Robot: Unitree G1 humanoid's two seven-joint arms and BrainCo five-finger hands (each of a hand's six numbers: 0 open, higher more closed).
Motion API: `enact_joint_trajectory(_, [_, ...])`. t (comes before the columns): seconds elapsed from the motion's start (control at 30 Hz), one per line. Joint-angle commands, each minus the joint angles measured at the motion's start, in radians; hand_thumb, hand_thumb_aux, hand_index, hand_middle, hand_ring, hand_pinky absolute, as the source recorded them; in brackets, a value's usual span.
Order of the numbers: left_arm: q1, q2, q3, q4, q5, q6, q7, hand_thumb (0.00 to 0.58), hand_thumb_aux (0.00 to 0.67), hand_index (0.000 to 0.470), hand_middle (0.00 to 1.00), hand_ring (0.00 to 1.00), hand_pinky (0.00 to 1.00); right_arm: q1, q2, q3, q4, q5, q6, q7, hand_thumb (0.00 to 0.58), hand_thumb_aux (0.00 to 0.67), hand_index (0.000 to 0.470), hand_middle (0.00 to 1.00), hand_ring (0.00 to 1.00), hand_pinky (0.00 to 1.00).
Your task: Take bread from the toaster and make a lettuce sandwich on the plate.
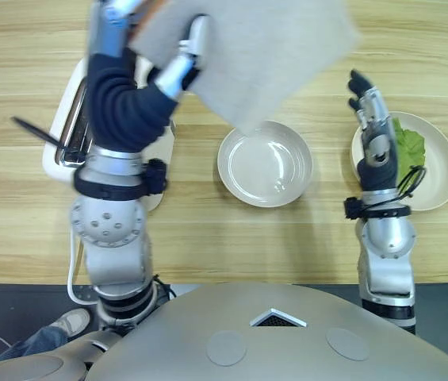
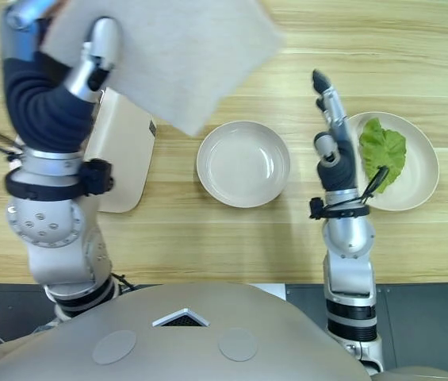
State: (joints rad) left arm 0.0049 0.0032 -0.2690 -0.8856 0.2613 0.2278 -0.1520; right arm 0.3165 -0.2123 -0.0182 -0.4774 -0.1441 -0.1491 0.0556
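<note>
pale square slice of bread (image 1: 247, 55) held high above the wooden table (image 1: 208, 230), tilted so one corner points down. gripped along its left edge by the left hand (image 1: 185, 59), fingers closed over the slice. flat face turned toward the head camera.

white toaster (image 1: 69, 119) directly beneath the left forearm, on the left of the table. slot contents hidden by the arm; cannot tell whether another slice is inside.

round cream plate (image 1: 265, 171) bare, just right of the toaster. from the slice: to the right and toward the robot, and well below. downward corner of the slice overlaps the plate's far rim in one eye, falls left of it in the other, so judged not yet over the centre.

green lettuce leaf (image 1: 408, 147) in a shallow cream dish (image 1: 446, 167) at the far right. right hand (image 1: 374, 127) at that dish's left rim, fingers extended and holding nothing, nearer the lettuce than the left hand.

judgement: next move a short carry right, then lower and flatten the slice onto the plate. risk: a tilted release dropping the slice onto the rim.
</note>
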Motion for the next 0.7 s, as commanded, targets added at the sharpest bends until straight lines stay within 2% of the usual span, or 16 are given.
enact_joint_trajectory(0.03, [-0.006,-0.012,-0.179,0.232,-0.044,0.048,-0.062,0.58,0.67,0.47,1.0,1.0,1.0,-0.083,-0.078,-0.158,0.001,0.017,0.098,0.005,0.0,0.0,0.0,0.0,0.0,0.0])
enact_joint_trajectory(0.17, [0.013,0.035,-0.219,0.503,-0.023,-0.03,-0.063,0.58,0.67,0.47,1.0,1.0,1.0,-0.145,-0.206,-0.304,0.114,-0.01,0.151,0.017,0.0,0.0,0.0,0.0,0.0,0.0])
enact_joint_trajectory(0.33, [-0.018,0.065,-0.179,0.699,0.008,-0.133,-0.01,0.58,0.67,0.47,1.0,1.0,1.0,-0.174,-0.378,-0.369,0.355,-0.114,0.085,0.002,0.0,0.0,0.0,0.0,0.0,0.0])
enact_joint_trajectory(0.47, [-0.046,0.066,-0.148,0.786,0.017,-0.185,0.027,0.58,0.67,0.47,1.0,1.0,1.0,-0.187,-0.466,-0.352,0.566,-0.194,0.002,-0.042,0.0,0.0,0.0,0.0,0.0,0.0])
enact_joint_trajectory(0.7, [-0.06,0.085,-0.133,0.868,0.051,-0.195,0.035,0.58,0.67,0.47,1.0,1.0,1.0,-0.218,-0.547,-0.194,0.845,-0.38,-0.099,-0.143,0.0,0.0,0.0,0.0,0.0,0.0])
